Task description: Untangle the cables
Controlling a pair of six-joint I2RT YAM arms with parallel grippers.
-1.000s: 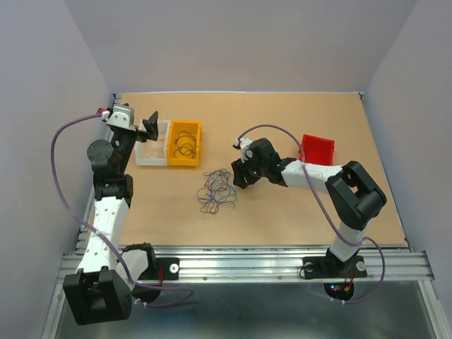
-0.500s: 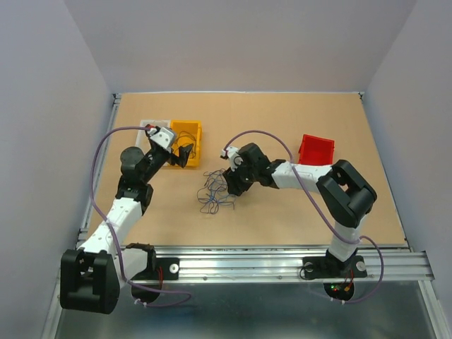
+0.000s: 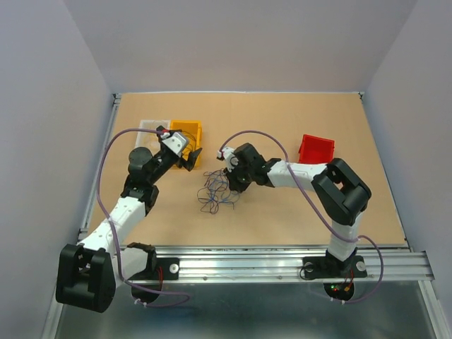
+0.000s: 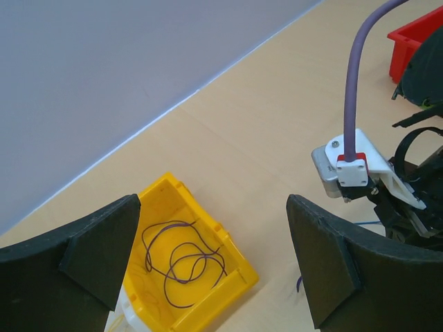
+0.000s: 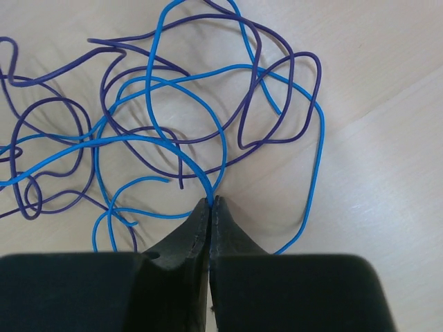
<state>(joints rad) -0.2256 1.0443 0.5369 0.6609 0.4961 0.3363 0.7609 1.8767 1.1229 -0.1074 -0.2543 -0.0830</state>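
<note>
Beside yellow bin, to its right: cables lie in a loose tangle on tan tabletop.
Right gripper: jaws apart a second ago, now pressed together, pinching blue strand at the tangle's edge.
Left gripper: swung across to bin's near-right corner; jaws fully spread, holding nothing.
Meaning: first grip made; drawing one strand free looks next.
Strands: thin, smooth, springy loops; blue crossing purple strands.
Bin: glossy hard plastic, purple loop inside.

Thin blue and purple cables, loosely tangled overlapping loops, lying flat on the tan table
</note>
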